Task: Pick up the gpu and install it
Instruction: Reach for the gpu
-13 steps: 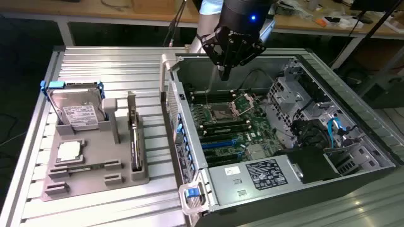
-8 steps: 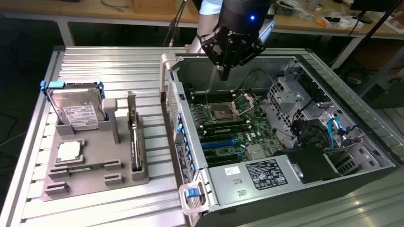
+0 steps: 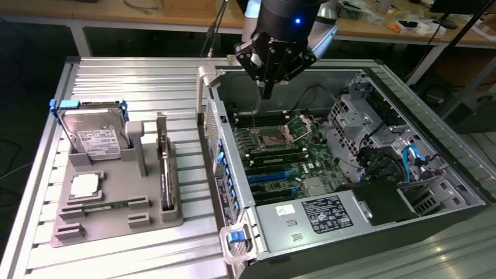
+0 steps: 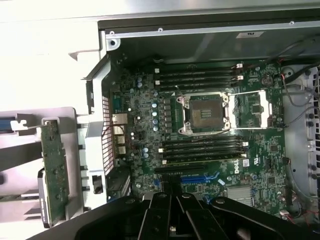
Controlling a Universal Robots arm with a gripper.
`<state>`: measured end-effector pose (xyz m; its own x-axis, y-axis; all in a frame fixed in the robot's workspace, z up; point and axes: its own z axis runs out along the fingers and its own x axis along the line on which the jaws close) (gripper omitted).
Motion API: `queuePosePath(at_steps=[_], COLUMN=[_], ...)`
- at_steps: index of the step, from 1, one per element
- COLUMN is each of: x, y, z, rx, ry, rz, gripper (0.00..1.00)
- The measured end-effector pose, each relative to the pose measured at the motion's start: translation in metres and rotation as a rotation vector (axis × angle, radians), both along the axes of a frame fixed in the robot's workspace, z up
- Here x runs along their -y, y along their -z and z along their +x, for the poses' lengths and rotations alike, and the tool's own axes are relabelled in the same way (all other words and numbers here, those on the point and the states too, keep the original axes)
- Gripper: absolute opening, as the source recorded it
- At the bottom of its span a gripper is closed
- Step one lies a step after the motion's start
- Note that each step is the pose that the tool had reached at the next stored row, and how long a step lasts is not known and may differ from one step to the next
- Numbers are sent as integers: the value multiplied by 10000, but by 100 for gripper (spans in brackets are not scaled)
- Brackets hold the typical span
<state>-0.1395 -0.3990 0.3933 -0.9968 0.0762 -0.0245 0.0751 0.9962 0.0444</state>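
Closed on nothing, the claw is seen in the upper middle of the exterior view, its dark fingers pressed together to a point above the far end of the open computer case. Beneath it the motherboard is laid bare, with the open CPU socket just below the fingertips in the frame. The gpu is found at the exterior view's left, well apart from the claw. It is stood on its long edge in a slot of the grey holder, on the side nearest the case. In the same holder a hard drive with blue tabs is propped upright toward the upper left, and a small square CPU chip is laid flat below it. The holder is carried by the slatted metal tabletop.
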Motion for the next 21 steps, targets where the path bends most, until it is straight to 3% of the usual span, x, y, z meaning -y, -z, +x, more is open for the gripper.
queuePosePath(at_steps=[14, 21], x=[0, 0], y=[0, 0], z=[-311, -549], rx=[0, 0], ry=[1, 0], rz=[0, 0], gripper=[11, 11])
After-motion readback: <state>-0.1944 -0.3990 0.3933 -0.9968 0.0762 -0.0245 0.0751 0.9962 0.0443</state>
